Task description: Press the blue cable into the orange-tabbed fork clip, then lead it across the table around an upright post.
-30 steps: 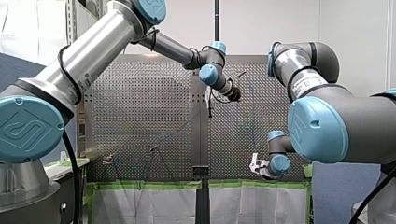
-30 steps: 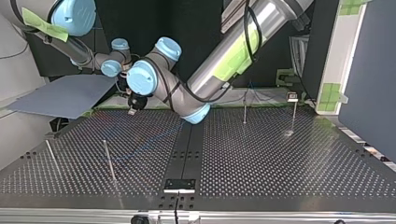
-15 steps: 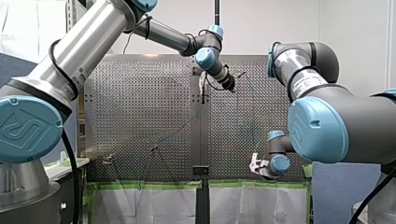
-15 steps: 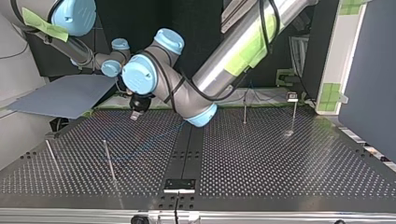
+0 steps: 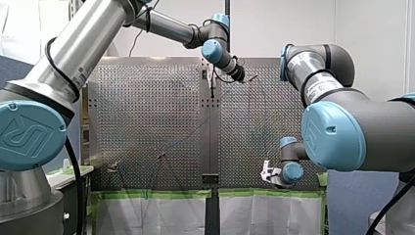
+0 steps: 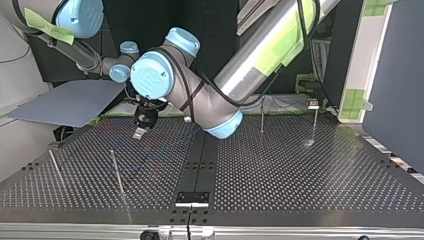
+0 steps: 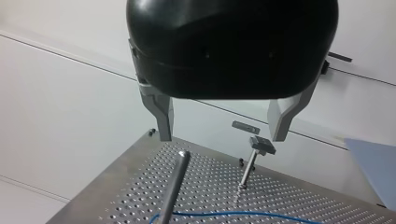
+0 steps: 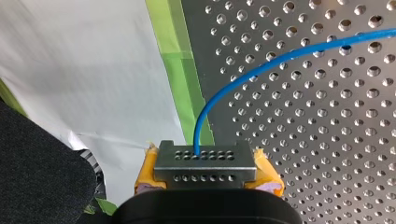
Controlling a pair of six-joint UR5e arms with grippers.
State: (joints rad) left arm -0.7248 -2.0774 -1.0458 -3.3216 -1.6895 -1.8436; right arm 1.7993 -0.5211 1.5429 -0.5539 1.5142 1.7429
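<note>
My right gripper [image 8: 205, 169] had its yellow pads [image 8: 267, 173] apart, on either side of a metal block at one end of the blue cable [image 8: 261, 70]. It sat low by the edge of the table [image 8: 327, 140], next to the green tape [image 8: 180, 65]. From there the cable ran out in a curve over the holes of the table.

My left gripper [image 7: 219, 128] hung above the table with its metal fingers [image 7: 161, 114] wide apart. Nothing was between them. Below it stood an upright post [image 7: 175, 179], and a second post with a flat head [image 7: 254, 156] stood farther off. The cable lay flat on the table near the foot of the closer post. I could not tell if it went around that post or just passed beside it.

A small clip on a stem [image 6: 313, 104] stood at the top view's right, well apart from both grippers. It was too small to show if the cable was pressed into it.

I think the clip part may have been done. The cable was already spread across the table. The post part looked like the job left, and my left gripper seemed ready to help with it.
</note>
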